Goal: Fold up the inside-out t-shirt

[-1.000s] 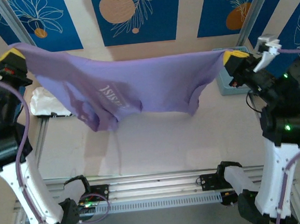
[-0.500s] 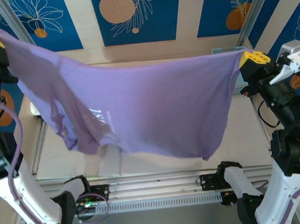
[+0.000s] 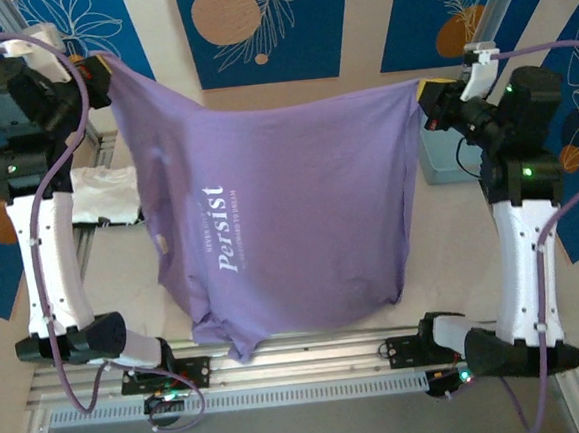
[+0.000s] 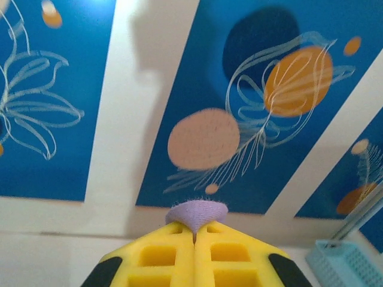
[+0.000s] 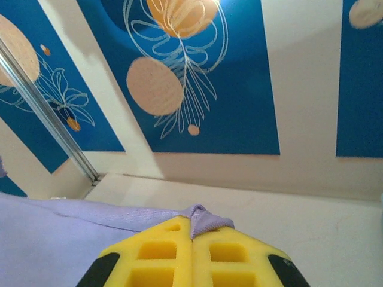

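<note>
The left gripper [image 4: 194,230] and right gripper [image 5: 191,224] are each pinching a corner of the t-shirt [image 3: 289,206], which is hanging spread between them (white "Persist" print showing).

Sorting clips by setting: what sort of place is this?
Probably a robot lab workcell: left arm and right arm bolted to an aluminium rail, printed backdrop panels, lavender t-shirt held aloft.

The white word "Persist" stands on the lavender t-shirt [image 3: 299,206], left of the frame's centre, turned sideways and reading from bottom to top. A smaller white line just left of it is too small to read.
</note>
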